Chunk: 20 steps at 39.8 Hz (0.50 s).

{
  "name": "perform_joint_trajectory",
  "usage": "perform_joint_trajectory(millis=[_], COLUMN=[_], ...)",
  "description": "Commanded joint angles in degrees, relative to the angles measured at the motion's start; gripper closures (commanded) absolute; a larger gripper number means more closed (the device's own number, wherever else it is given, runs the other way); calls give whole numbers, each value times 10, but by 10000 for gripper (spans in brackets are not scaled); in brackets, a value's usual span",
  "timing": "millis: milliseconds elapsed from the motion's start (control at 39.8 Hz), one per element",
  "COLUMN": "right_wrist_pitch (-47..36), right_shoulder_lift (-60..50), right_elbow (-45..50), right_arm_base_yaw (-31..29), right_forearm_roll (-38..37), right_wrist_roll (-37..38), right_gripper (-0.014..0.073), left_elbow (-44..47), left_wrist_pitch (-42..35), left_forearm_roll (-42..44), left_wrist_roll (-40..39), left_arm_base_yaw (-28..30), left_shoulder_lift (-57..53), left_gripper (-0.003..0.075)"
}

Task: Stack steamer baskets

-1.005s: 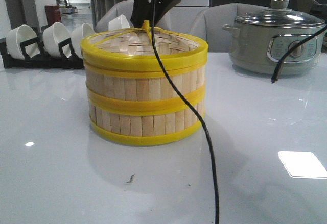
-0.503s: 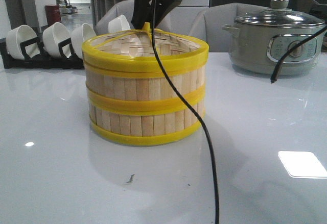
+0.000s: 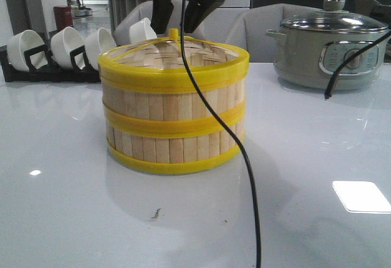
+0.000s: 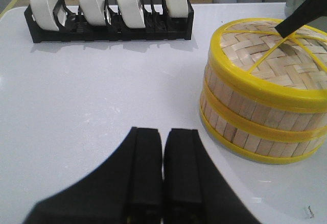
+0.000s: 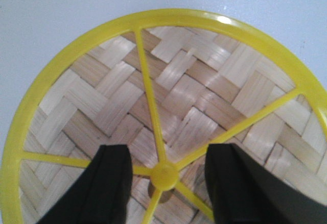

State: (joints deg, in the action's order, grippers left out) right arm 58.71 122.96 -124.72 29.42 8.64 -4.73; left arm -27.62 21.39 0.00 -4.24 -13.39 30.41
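- On the white desk [image 3: 73, 207], at the centre of the front view, stand the steamer baskets [image 3: 174, 127], two tiers stacked one on the other and capped by the woven lid [image 3: 177, 51].
- Right tool [image 5: 166, 183] hangs just above the lid with its fingers spread on either side of the small yellow knob [image 5: 165, 175] at the hub; in the front view the two dark fingers sit at 12 o'clock over the stack and pinch nothing.
- Left tool [image 4: 162, 183] is pressed together and holds nothing, well above the bare desk, well apart from the stack, which lies toward 2 o'clock in its own view.
- A rack of white bowls [image 3: 61, 48] sits at 10 o'clock behind the stack, a grey-green pot [image 3: 327, 48] at 2 o'clock.
- Judged from how things lie, the stacking looks finished and the step in hand is letting go of the lid.
- Next move likely calls for lifting the right tool straight up, keeping its fingers clear of the knob and spokes so the lid is not dragged askew.
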Motion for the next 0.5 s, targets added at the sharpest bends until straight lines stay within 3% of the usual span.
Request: perform_joint_trajectory(millis=[0, 477], right_wrist_pitch=[-34, -84], right_shoulder_lift=[-38, -127], right_elbow=[-21, -15], right_arm_base_yaw=[-1, -11], right_forearm_roll=[8, -23], right_wrist_roll=[-4, -4], right_gripper=[139, 139], left_elbow=[-16, -16], left_wrist_pitch=[-50, -50], left_forearm_roll=[0, 0], left_wrist_roll=[-3, -3], left_arm_base_yaw=[1, 1], left_shoulder_lift=[1, 1], left_gripper=[637, 637])
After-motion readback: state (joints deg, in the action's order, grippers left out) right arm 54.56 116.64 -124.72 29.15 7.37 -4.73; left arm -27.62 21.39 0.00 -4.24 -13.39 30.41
